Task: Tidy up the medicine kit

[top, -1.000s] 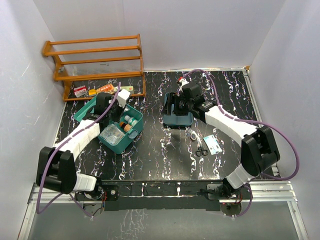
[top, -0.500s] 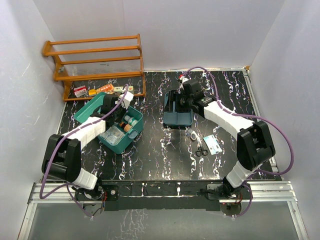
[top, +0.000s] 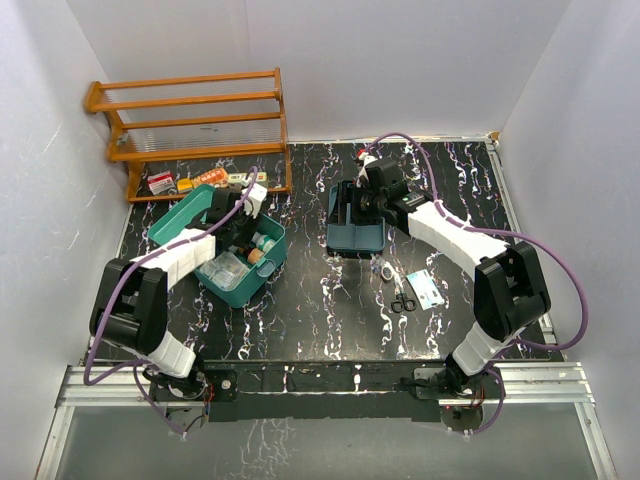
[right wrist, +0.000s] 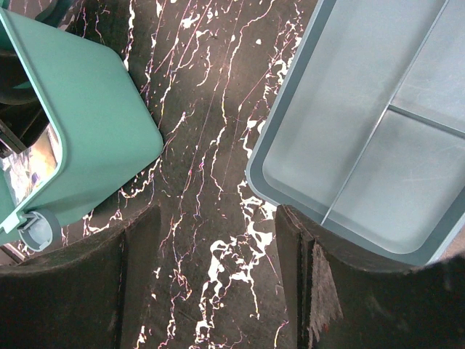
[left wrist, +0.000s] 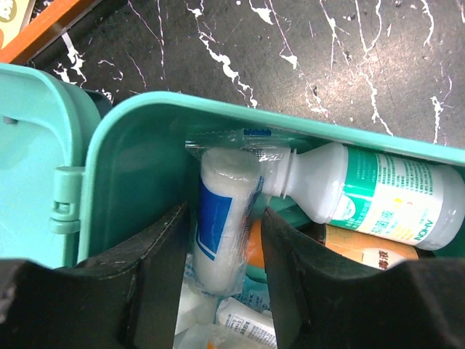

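Teal-green plastic catches the eye first: the medicine kit (top: pixel 240 296) sits open on the left half of the black marbled table (top: pixel 330 325), closer to the left edge than to the middle, its lid (top: pixel 180 215) thrown back toward the back-left corner. Inside, a white bottle (left wrist: pixel 378 203) with a green label lies on its side along the wall, and a white roll (left wrist: pixel 221 182) with a blue label, sealed in clear film, stands next to its neck. The left gripper (left wrist: pixel 225 214) reaches down into the case with its jaws either side of that roll, very close; whether they actually press on it I cannot tell. Toward the table's middle the right gripper (right wrist: pixel 214 269) hangs with jaws well apart and nothing between them, above the left part of a darker teal divided tray (top: pixel 357 238). Near the tray's front, toward the right edge, lie small scissors (top: pixel 403 303) and a card (top: pixel 427 289). A wooden slatted rack (top: pixel 190 120) fills the back-left corner.
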`<state>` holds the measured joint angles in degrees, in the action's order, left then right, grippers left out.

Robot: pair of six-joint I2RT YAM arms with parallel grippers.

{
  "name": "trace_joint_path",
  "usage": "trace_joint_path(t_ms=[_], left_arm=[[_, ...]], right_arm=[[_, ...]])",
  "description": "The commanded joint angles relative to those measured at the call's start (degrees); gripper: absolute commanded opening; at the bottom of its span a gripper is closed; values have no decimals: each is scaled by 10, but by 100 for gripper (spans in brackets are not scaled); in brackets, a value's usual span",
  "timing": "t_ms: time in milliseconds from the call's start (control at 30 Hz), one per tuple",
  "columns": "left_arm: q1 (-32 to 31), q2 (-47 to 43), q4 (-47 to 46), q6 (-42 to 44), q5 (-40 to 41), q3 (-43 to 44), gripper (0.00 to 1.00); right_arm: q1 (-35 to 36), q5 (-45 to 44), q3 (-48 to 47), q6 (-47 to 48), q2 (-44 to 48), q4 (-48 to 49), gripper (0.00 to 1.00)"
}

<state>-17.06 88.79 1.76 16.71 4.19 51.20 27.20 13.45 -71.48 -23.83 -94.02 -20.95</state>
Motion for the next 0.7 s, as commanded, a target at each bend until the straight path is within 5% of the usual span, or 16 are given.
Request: trace_joint_path(t_ms=[0,200,400,667], left_arm=[[-3,-18,23,-30,6,23,44],[-5,-55,1,-35,6,4,33],[-9,-50,-3,-38,14,5,43],[-15,-56,-13,-39,18,2,43]], right_arm=[[-2,2,-11,6,20,18,62],[-3,9,1,-3,27,27,61],[-2,26,16,-10,30,36,60],[-2,28,14,-8,31,38,60]])
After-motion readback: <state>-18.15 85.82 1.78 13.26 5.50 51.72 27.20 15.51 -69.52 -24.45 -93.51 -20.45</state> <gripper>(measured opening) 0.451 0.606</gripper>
